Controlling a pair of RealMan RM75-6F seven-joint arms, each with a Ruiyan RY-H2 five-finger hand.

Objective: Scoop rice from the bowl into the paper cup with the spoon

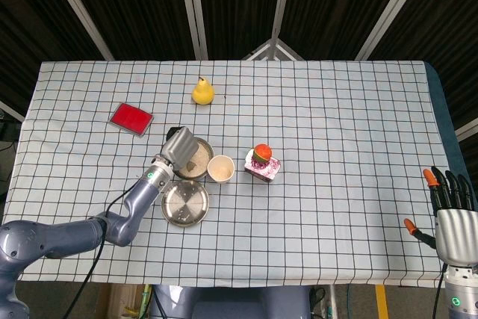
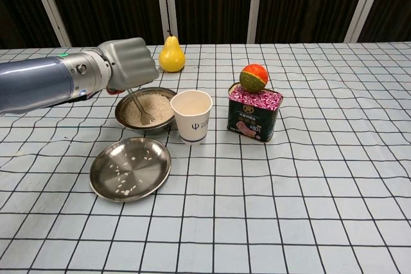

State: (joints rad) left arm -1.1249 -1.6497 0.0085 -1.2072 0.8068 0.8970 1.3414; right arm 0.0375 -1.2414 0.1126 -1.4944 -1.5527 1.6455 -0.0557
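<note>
My left hand (image 2: pixel 128 62) (image 1: pixel 179 146) grips the handle of a metal spoon (image 2: pixel 139 107), fingers curled round it, hovering over the near left side of the steel rice bowl (image 2: pixel 123 108) (image 1: pixel 203 146). The spoon slants down with its tip in the white rice (image 2: pixel 151 105). A white paper cup (image 2: pixel 191 115) (image 1: pixel 219 168) stands upright just right of the bowl, touching or nearly touching it. My right hand (image 1: pixel 450 214) hangs open off the table's right front corner, holding nothing; only the head view shows it.
A shallow steel plate (image 2: pixel 130 168) with scattered rice grains lies in front of the bowl. A luncheon-meat can (image 2: pixel 254 113) topped by an orange-green fruit (image 2: pixel 253 77) stands right of the cup. A yellow pear (image 2: pixel 171 55) sits behind the bowl, a red flat box (image 1: pixel 131 118) far left.
</note>
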